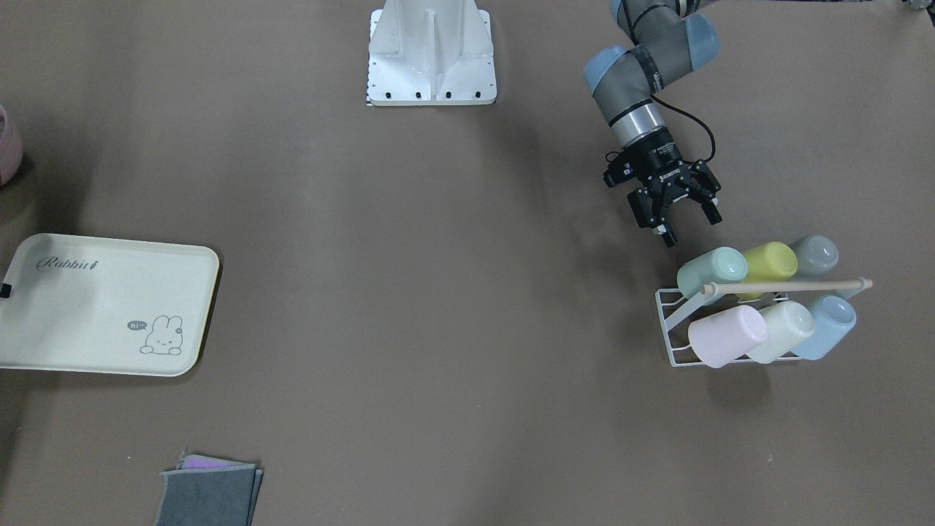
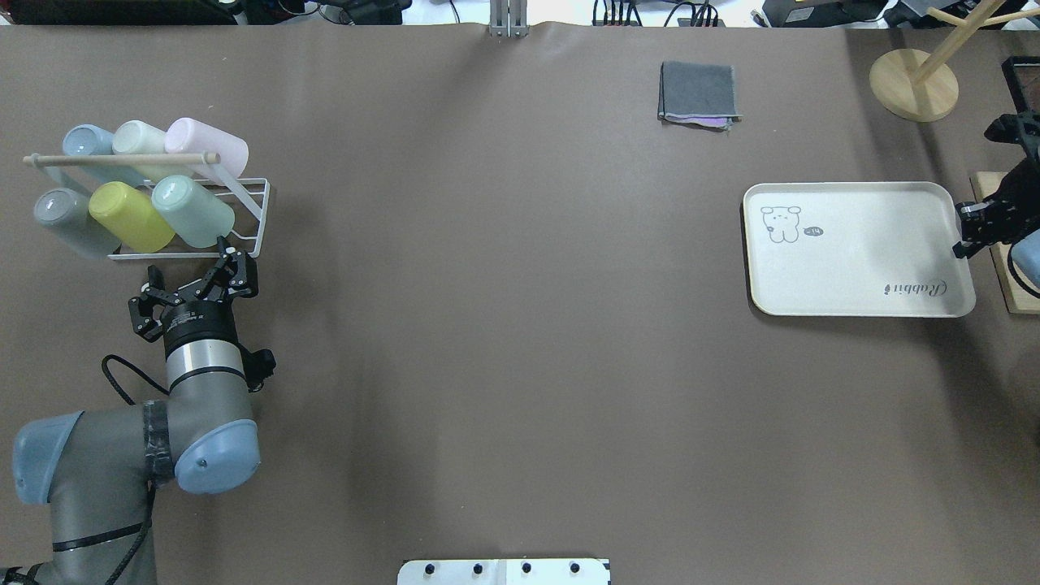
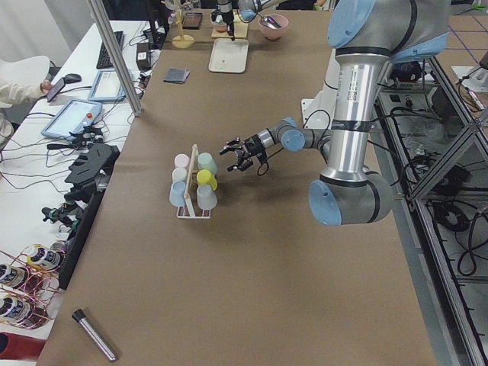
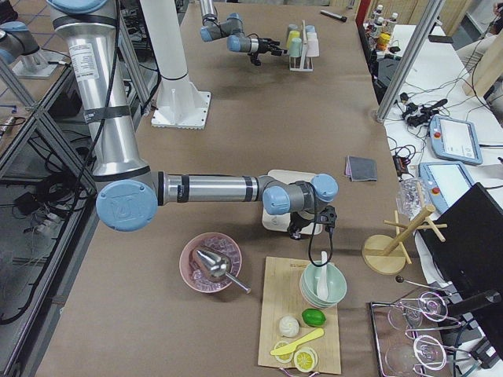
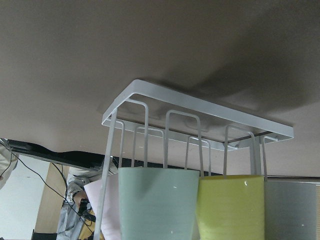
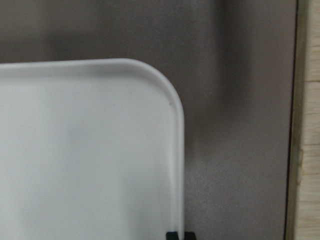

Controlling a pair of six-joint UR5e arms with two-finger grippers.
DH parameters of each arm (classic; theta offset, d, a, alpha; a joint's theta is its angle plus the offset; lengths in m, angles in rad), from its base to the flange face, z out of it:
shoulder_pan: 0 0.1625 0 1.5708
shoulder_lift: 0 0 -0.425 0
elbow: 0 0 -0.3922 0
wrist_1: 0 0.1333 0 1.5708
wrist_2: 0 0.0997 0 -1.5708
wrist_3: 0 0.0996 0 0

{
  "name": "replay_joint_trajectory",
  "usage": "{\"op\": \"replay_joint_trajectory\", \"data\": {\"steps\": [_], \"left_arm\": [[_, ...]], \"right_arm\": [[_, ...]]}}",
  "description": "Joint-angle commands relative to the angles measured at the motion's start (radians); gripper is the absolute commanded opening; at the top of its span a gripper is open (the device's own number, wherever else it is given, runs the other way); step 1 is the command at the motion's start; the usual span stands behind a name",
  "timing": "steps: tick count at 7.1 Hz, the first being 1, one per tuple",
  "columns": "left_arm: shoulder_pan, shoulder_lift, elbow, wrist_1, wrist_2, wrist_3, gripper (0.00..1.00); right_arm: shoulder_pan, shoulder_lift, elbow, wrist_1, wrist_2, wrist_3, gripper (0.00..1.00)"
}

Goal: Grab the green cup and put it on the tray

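The green cup (image 1: 712, 270), a pale mint tumbler, lies tilted on the white wire rack (image 1: 668, 329) beside a yellow-green cup (image 1: 771, 261); it also shows in the overhead view (image 2: 192, 211) and the left wrist view (image 5: 157, 205). My left gripper (image 1: 690, 228) is open and empty, a short way from the cup's base, pointing at it (image 2: 188, 264). The cream tray (image 1: 95, 307) lies at the table's other end (image 2: 853, 260). My right gripper (image 2: 968, 236) is at the tray's short edge, shut on the rim (image 6: 177, 150).
The rack also holds grey, pink, cream and blue cups under a wooden dowel (image 1: 789, 286). Folded cloths (image 2: 699, 91) lie at the far side. A wooden stand (image 2: 914, 85) and a wooden board (image 2: 1007, 284) are beside the tray.
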Motion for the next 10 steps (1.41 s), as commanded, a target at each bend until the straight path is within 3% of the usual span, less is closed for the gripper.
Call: {"op": "replay_joint_trajectory", "data": {"steps": [1,3,5,6,9,10], "left_arm": [[-0.013,-0.002,0.012,-0.003,0.006,0.010,0.98],[-0.056,-0.026,0.029,-0.076,0.004,0.094,0.98],[-0.084,-0.051,0.114,-0.199,0.004,0.159,0.98],[-0.093,-0.054,0.128,-0.219,0.004,0.173,0.98],[-0.110,-0.053,0.153,-0.240,0.004,0.199,0.98],[-0.115,-0.053,0.156,-0.256,0.003,0.210,0.97]], "right_arm": [[0.034,-0.024,0.078,-0.001,0.046,0.006,0.00],[0.039,-0.024,0.131,-0.003,0.128,0.058,0.00],[0.031,-0.017,0.194,-0.001,0.161,0.165,0.00],[0.001,-0.010,0.205,0.002,0.231,0.169,0.00],[-0.206,0.124,0.238,0.002,0.227,0.273,0.00],[-0.281,0.194,0.235,0.002,0.174,0.367,0.00]]}}
